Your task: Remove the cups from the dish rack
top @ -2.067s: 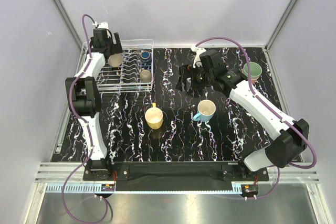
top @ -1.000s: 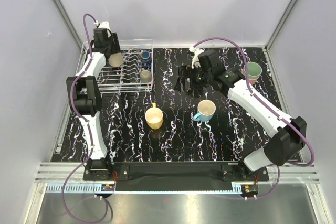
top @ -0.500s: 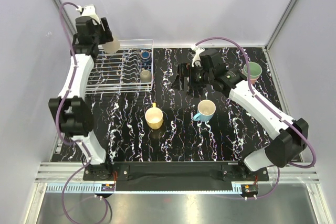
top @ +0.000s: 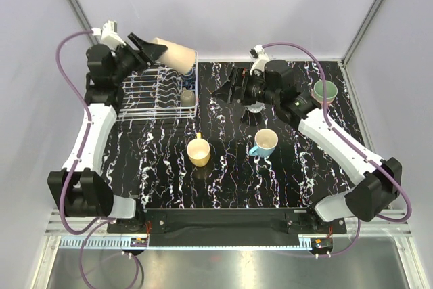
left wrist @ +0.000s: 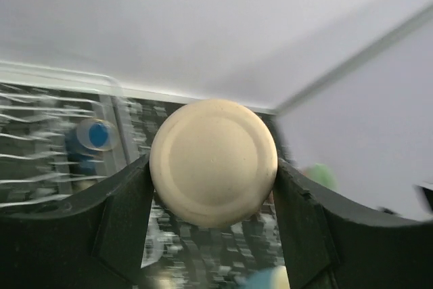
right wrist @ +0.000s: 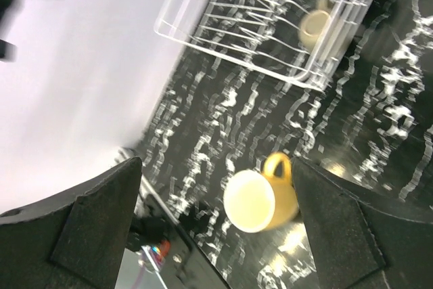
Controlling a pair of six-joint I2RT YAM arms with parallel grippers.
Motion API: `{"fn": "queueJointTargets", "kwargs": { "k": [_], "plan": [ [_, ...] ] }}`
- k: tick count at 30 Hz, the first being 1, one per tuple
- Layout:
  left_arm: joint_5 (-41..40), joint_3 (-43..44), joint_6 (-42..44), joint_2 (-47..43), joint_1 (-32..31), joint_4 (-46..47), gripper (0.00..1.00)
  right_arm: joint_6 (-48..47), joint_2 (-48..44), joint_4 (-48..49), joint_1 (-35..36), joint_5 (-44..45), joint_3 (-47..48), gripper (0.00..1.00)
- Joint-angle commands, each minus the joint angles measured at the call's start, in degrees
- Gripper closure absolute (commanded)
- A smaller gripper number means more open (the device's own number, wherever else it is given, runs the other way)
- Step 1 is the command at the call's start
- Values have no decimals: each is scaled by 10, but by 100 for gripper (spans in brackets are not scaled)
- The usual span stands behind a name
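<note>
The top view alone shows both arms at once: the left pincer (top: 157, 49) is raised above the far edge of the dish rack (top: 145, 99), clamped on the tan tumbler (top: 177, 54), which lies on its side with its mouth pointing away from the pincer toward the right arm. The left wrist view adds what the top view cannot give: the tumbler's round base (left wrist: 213, 162) faces the camera, with both fingers (left wrist: 128, 221) pressed against its sides. Below and left of that pincer, a navy cup (left wrist: 93, 137) sits among blurred rack wires. In the top view the tumbler largely covers this cup. The right pincer (top: 226, 89) hovers over the worktop (top: 223, 181) beside the rack's right end. Its wrist view shows the two fingers (right wrist: 81, 221) spread wide with nothing between them. Ahead of it that view shows the yellow mug (right wrist: 260, 197) upright on the worktop, the rack beyond it, and a grey-brown cup (right wrist: 314, 28) inside the rack's near corner. The held tumbler is cut off at the top edge there. The top view shows the cyan mug (top: 265, 142) with its cream inside, standing on the near side of and below the right pincer. The green tumbler (top: 325, 91) stands farther off near the right arm's forearm. Whether another cup sits under the green one cannot be told. Both wrist views are motion-blurred, so fine detail of the rack's contents is hard to make out.
</note>
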Motion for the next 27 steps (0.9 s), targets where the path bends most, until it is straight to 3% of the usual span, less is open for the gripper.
{"fn": "queueJointTargets", "kwargs": {
  "k": [1,6,8,16,19,24,26,27],
  "plan": [
    [121,-55,-195,-32,-6,180,100,51,-21,119,0,-20,-24,2],
    [158,-142,-362,-29,-30,335,100,108,-15,263,-7,-46,-68,6],
    [160,-164,-391,-32,-35,384,100,115,-7,285,-8,-50,-69,10],
    [147,-224,-392,-64,-63,360,100,98,30,330,-10,-63,-45,18],
    [140,-230,-371,-73,-75,336,100,98,44,336,-9,-74,-37,25],
    [139,-250,-373,-82,-81,340,97,104,41,364,-9,-77,-52,60],
    [139,-261,-375,-88,-81,340,84,98,34,372,-9,-73,-63,71],
    [140,-265,-374,-89,-81,339,73,95,30,372,-10,-72,-65,82]
  ]
}}
